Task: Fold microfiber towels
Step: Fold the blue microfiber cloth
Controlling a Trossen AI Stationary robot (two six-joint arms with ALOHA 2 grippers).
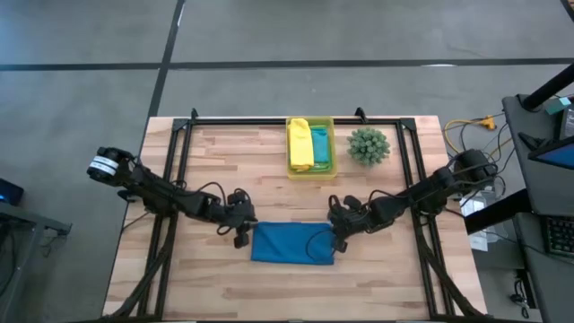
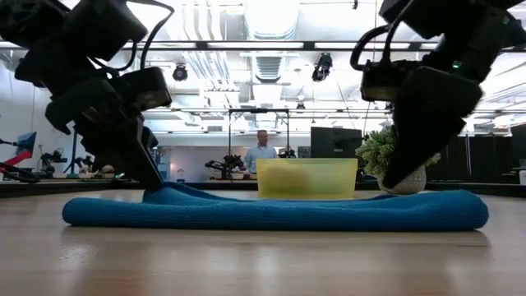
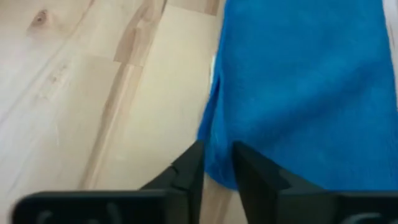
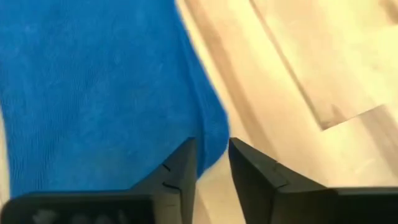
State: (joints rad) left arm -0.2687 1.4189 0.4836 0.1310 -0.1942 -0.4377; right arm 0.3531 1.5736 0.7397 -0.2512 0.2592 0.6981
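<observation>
**Blue Towel Flanked by Both Grippers on the Wooden Table**

From the high view, a royal blue microfiber towel (image 1: 292, 243), folded into a flat rectangle, was seen lying on the wooden table (image 1: 215, 175) near its middle. The left gripper (image 1: 243, 235) was placed at the towel's left end and the right gripper (image 1: 338, 237) at its right end. Behind the towel, a translucent yellow-green bin (image 1: 311, 170) was found to hold a yellow towel (image 1: 300, 144) and a teal towel (image 1: 319, 144) side by side. A small spiky green plant (image 1: 369, 145) was set just beside the bin, to its right.

In the low view, the blue towel (image 2: 271, 211) was shown stretched flat across the tabletop, its left end raised slightly where a gripper met it. The bin (image 2: 306, 178) and the plant (image 2: 380, 156) were visible behind it, and a person (image 2: 261, 153) was seen far back in the room.

In the left wrist view, the left gripper (image 3: 217, 165) was shown with its fingers (image 3: 189, 168) narrowly parted, a corner of the blue towel (image 3: 305, 87) lying in the gap between them.

In the right wrist view, the right gripper (image 4: 212, 160) was likewise shown with fingers (image 4: 183, 165) slightly apart, the rounded edge of the blue towel (image 4: 99, 93) reaching between them. Whether either edge was pinched could not be told.
</observation>
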